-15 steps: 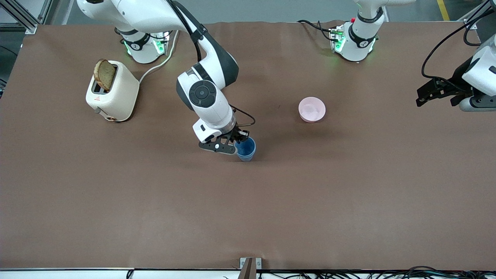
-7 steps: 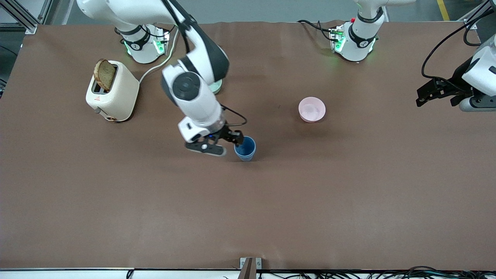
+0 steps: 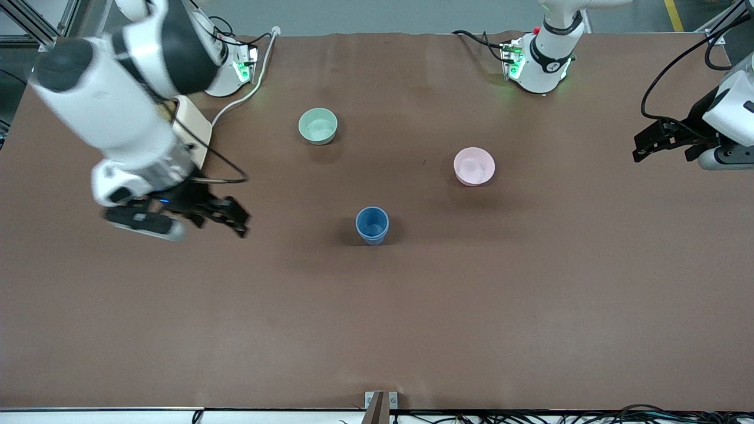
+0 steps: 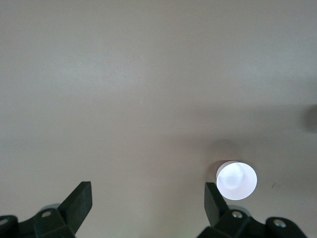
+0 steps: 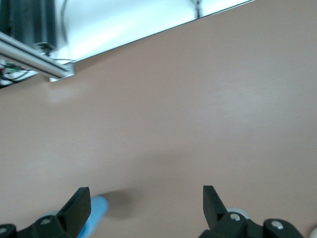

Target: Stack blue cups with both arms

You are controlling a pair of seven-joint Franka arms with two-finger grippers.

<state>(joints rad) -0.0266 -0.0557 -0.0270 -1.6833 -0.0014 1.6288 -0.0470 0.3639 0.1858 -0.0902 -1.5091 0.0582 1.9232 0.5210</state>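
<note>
1. From my remote station I see a brown table from a high camera facing the two robot bases.
2. A single blue cup shape stands upright near the table's middle, mouth up; I cannot tell from above whether one cup sits inside another. Nothing touches it.
3. In the right wrist view, a blue cup shows at the frame edge, partly hidden by a finger.
4. The right gripper hangs in the air over bare table, at about nine o'clock from the cup in the front view, well apart from it. Its two fingers are spread wide with nothing between them, as the right wrist view confirms.
5. The left gripper waits over the table edge at the left arm's end, at about two o'clock from the cup. Its fingers are also spread wide and empty in the left wrist view.
6. A pale green bowl sits at about eleven o'clock from the cup, farther from the front camera.
7. A pink bowl sits at about two o'clock from the cup; it appears washed-out white in the left wrist view.
8. A cream toaster stands toward the right arm's end, mostly hidden by the right arm.
</note>
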